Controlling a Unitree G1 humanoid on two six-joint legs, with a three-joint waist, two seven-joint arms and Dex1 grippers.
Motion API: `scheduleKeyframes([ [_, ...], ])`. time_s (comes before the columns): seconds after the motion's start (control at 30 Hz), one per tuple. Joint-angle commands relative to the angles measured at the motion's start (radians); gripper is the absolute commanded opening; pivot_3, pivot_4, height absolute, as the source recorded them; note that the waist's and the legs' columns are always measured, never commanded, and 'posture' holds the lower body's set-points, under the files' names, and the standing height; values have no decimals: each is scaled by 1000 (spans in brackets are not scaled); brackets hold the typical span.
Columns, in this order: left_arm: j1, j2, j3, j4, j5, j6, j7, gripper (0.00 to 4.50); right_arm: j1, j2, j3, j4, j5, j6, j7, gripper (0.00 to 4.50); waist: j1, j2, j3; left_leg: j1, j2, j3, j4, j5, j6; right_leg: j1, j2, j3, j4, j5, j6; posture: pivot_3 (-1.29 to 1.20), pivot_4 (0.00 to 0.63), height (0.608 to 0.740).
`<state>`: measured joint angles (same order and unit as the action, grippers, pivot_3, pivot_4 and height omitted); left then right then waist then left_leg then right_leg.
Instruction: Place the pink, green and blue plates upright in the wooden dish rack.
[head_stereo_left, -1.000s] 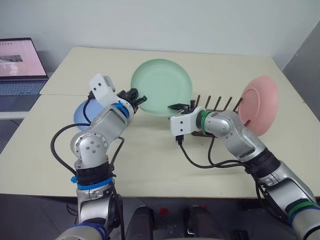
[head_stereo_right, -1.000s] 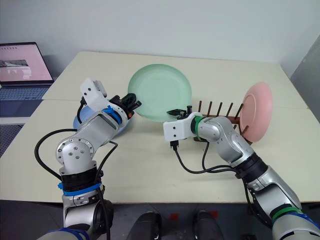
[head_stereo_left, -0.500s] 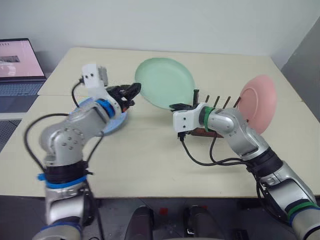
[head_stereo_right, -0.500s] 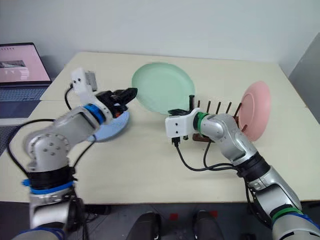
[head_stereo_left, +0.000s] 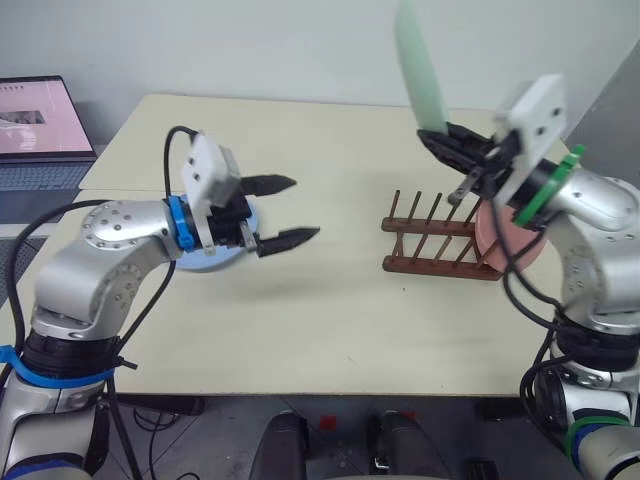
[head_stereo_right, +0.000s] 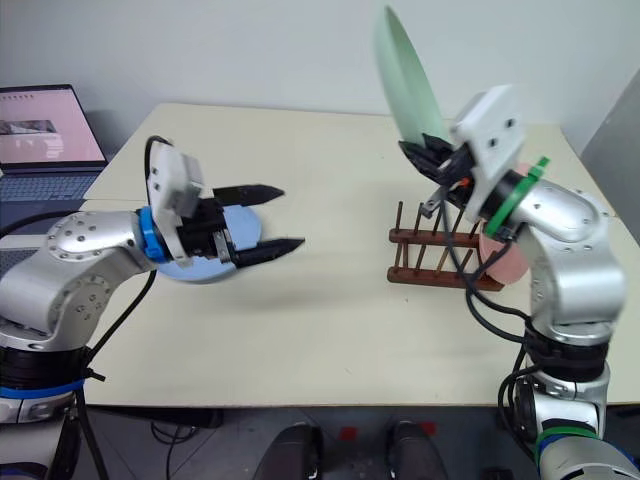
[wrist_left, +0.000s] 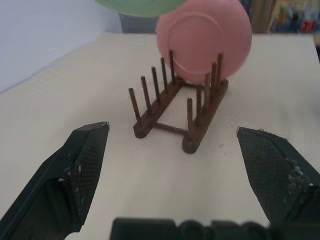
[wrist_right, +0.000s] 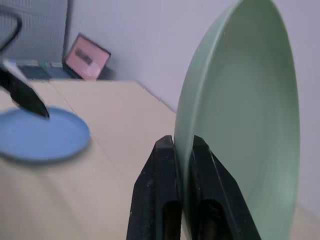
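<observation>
A: Since a second ago the green plate has passed from the left end effector to the right end effector, which has lifted it edge-on above the wooden dish rack. The left has let go and drawn back, its fingers now wide and empty over the blue plate lying flat on the worktop.

B: And the pink plate?

A: Already upright at the rack's far end. To seat the green one well, I'd keep it vertical, line its rim up with a free gap between pegs, and lower slowly so it doesn't knock the pink one.

B: Any view adding something?

A: The right wrist view shows both fingers pinching the green rim; the left wrist view shows the empty peg slots clearly.
</observation>
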<state>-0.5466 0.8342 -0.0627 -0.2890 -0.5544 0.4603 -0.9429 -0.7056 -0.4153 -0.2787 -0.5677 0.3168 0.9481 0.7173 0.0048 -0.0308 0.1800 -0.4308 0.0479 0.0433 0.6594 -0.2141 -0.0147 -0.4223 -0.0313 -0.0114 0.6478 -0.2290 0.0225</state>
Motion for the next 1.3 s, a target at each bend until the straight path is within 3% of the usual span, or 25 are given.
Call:
scheduleKeyframes([
  [0.03, -34, -49, -3, -30, -6, -48, -48, 4472, -15, 50, -181, -110, 178, 245, -90, 0, -1, 0, 0, 0, 0, 0, 0, 0, 0, 0, 0, 0, 0, 0, 0, 0, 150, 740],
  [0.2, -75, -85, 0, -6, -12, -35, -97, 4472, 4, 136, -356, -171, 342, 481, -175, 0, -5, 1, 0, 0, 0, -1, 0, 0, 0, 0, 0, 0, 0, 0, 0, 0, 150, 740],
  [0.3, -85, -96, -4, -1, -6, -35, -114, 4472, 28, 147, -395, -178, 378, 522, -216, 0, -6, 1, 0, 0, 0, -1, 0, 0, 1, 0, 1, 1, 0, 1, 2, 0, 150, 740],
  [0.83, -104, -123, 4, -21, -37, 16, -178, 4472, 127, 89, -434, -85, 492, 520, -332, 0, -7, 2, 1, -1, 0, -4, 0, 0, 1, 0, 2, 1, 0, -2, 6, 0, 150, 740],
  [1.1, -131, -156, 14, -24, -81, 54, -174, 4472, 99, 100, -411, -25, 490, 523, -446, 0, -7, 2, 1, -1, 0, -5, 0, 0, 1, 0, 2, 1, 0, -2, 6, 0, 150, 740],
  [1.2, -140, -170, 25, -23, -106, 77, -158, 4500, 97, 89, -404, -28, 500, 508, -468, 746, -7, 2, 1, -1, 0, -6, 0, 0, 1, 0, 3, 1, 0, -2, 6, 0, 150, 740],
  [1.3, -136, -167, 26, -25, -114, 91, -158, 4500, 84, 65, -392, -31, 504, 482, -479, 1777, -7, 2, 1, -1, 0, -6, 0, 0, 1, 0, 3, 1, -1, -2, 7, 0, 150, 740],
])
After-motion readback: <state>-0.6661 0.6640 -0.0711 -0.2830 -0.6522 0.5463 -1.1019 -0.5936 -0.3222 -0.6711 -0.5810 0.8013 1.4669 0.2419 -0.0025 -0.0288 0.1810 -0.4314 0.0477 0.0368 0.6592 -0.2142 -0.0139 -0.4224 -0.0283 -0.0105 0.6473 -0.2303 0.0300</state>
